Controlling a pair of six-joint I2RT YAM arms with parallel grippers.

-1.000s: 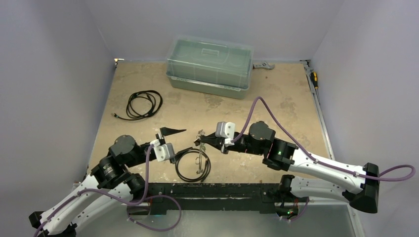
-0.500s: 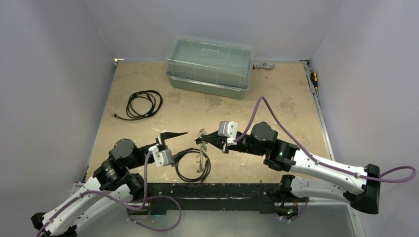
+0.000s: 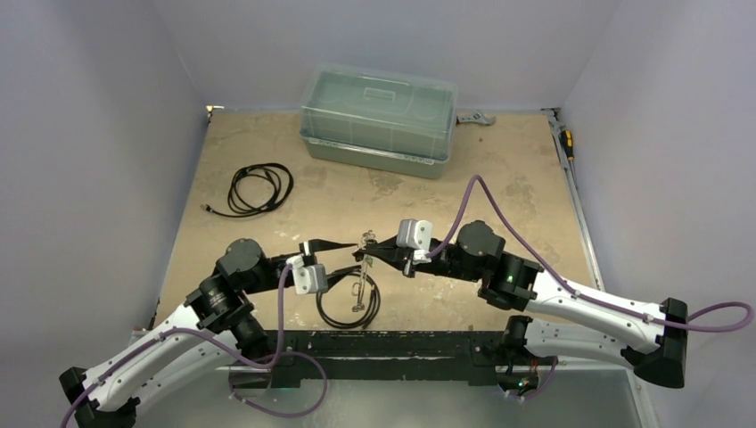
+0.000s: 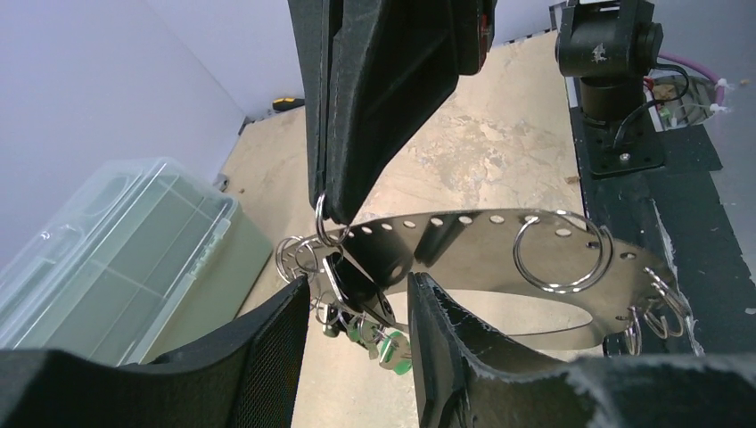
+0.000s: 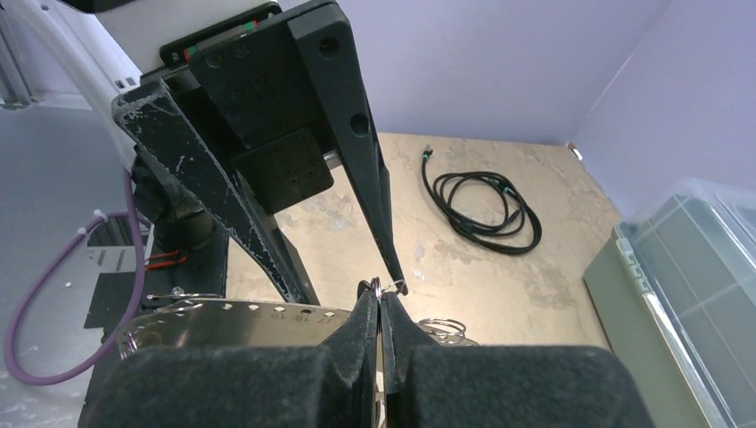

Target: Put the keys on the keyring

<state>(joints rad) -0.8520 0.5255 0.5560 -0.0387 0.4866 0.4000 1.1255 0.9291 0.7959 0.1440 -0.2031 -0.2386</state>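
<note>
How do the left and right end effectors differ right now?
The left end effector is open; the right end effector is shut. The left straddles the hanging keys with gaps showing; the right pinches the small ring above them. Both are black and meet at the same bunch.

left end effector (image 4: 358, 290) and right end effector (image 4: 334, 201) crowd the keys (image 4: 379, 334), cable (image 3: 258, 189) well apart.

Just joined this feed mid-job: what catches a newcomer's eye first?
The two grippers are tip to tip mid-table: the right gripper is shut on a small ring from which the keys dangle, between the open fingers of the left gripper. Beside them curves a perforated metal hoop; a clear box sits at the far edge.
</note>
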